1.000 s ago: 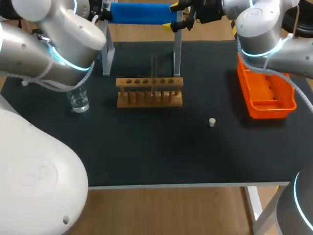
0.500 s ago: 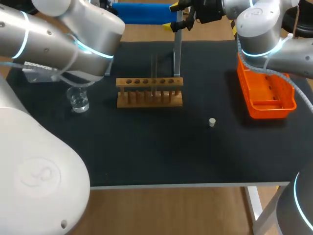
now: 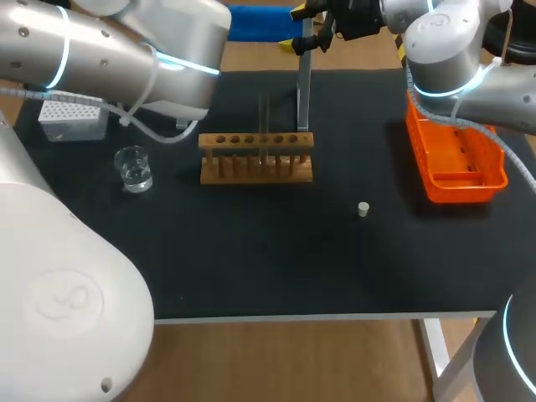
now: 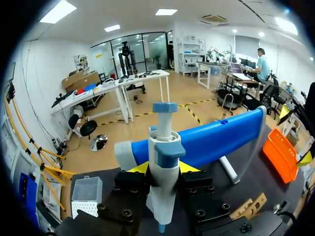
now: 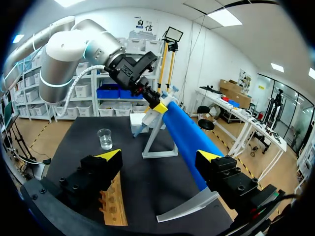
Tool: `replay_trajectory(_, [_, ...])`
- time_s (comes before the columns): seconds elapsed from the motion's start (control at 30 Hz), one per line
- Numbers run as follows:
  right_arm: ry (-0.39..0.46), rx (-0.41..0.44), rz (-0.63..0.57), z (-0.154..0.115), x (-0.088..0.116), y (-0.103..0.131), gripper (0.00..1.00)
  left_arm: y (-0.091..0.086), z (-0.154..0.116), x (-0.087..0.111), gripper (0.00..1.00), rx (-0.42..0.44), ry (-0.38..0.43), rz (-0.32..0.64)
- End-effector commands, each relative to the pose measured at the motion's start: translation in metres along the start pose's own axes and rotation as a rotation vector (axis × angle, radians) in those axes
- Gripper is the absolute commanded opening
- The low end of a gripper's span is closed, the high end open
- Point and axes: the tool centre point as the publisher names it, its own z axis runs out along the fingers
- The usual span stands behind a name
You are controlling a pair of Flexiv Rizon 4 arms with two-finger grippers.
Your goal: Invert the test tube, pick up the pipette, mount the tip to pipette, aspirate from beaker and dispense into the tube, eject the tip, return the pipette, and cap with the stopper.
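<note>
L gripper (image 4: 163,169) clamped on pipette (image 4: 165,147), no tip on yet afaict. Upper left: tip box (image 3: 71,120), beaker (image 3: 134,167) just below it (tight spot). Arm swing could clip beaker, off-axis press = loose tip. Centre: tube (image 3: 263,117) upright in rack (image 3: 255,159). Top centre: R gripper (image 3: 293,27) spread wide, stand bar (image 3: 264,23) between; pipette could snag there.

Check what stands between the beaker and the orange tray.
The wooden rack stands between the beaker and the orange tray; the head view shows it.
</note>
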Motion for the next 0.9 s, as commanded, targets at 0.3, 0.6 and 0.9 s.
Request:
replay_trajectory(0.3, [0.001, 0.003, 0.000, 0.000, 0.000, 0.001, 1.00, 0.000, 0.008, 0.002, 0.00, -0.103, 0.014, -0.020])
replay_trajectory(0.6, [0.001, 0.003, 0.000, 0.000, 0.000, 0.001, 1.00, 0.004, 0.010, 0.002, 0.00, -0.120, 0.007, -0.023])
replay_trajectory(0.9, [0.001, 0.003, 0.000, 0.000, 0.000, 0.001, 1.00, 0.009, 0.009, 0.005, 1.00, -0.127, 0.012, -0.035])
